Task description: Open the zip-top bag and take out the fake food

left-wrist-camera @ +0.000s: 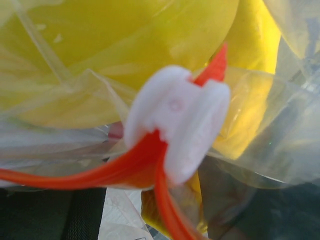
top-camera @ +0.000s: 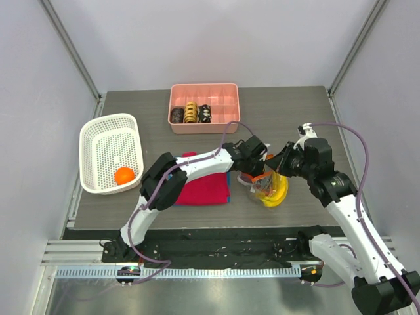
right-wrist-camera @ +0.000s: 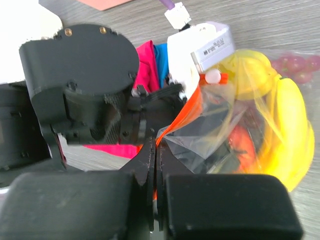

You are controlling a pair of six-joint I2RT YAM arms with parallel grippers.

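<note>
— Well, what's on the table, starting from the left?
— A white basket (top-camera: 108, 154) by the left edge, with an orange ball (top-camera: 124, 175) lying in its near end. Further back, mid-table, there's a pink tray (top-camera: 203, 107) with brown and dark rings in its left compartments. Nearer us lies a folded red shirt (top-camera: 205, 187), partly under the left arm.
— And the bag?
— The zip-top bag (top-camera: 262, 185) sits just right of the shirt, bunched up between the two grippers. A yellow banana (top-camera: 279, 191) fills most of it, and a small red fruit (right-wrist-camera: 295, 67) shows blurred at one end.
— What about the left gripper?
— The left gripper (top-camera: 252, 169) is down at the bag's top, close against the orange zip strip (left-wrist-camera: 100, 172). Its camera sees the white slider (left-wrist-camera: 177, 127) sitting on that strip. Its fingers are well apart; whether they've closed on something, I can't tell.
— And the right?
— The right gripper (right-wrist-camera: 154, 155) reaches in from the right. Its fingers are pressed together on the bag's edge, with strip and plastic pinched between them.
</note>
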